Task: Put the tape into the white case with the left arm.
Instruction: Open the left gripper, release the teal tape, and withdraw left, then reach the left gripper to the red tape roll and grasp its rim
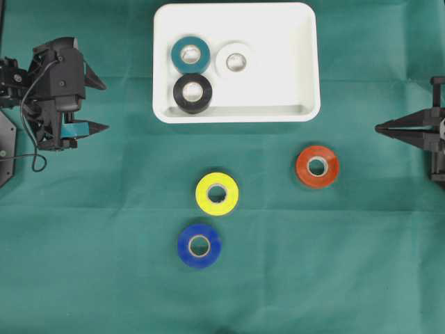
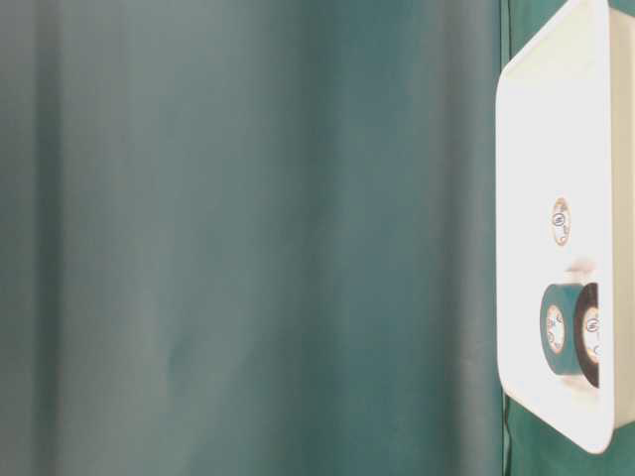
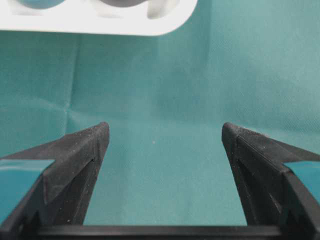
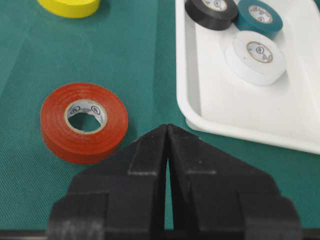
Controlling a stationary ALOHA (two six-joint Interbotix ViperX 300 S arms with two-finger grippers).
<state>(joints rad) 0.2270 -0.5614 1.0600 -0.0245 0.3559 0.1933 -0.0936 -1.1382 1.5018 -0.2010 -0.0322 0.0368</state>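
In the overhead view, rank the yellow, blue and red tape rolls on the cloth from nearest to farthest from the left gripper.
From the left gripper:
1. Yellow roll, centre of the cloth, below the white case.
2. Blue roll, just below the yellow one.
3. Red roll, on the right side.

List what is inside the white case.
The white case holds three tape rolls lying flat: teal, white and black. The floor beneath each roll is covered, so nothing can be told there.

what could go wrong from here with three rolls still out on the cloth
The yellow roll and blue roll lie close together, so the open left tool might nudge one while taking the other. In the white case, the teal, black and white rolls crowd the left side; a drop there could land on them.
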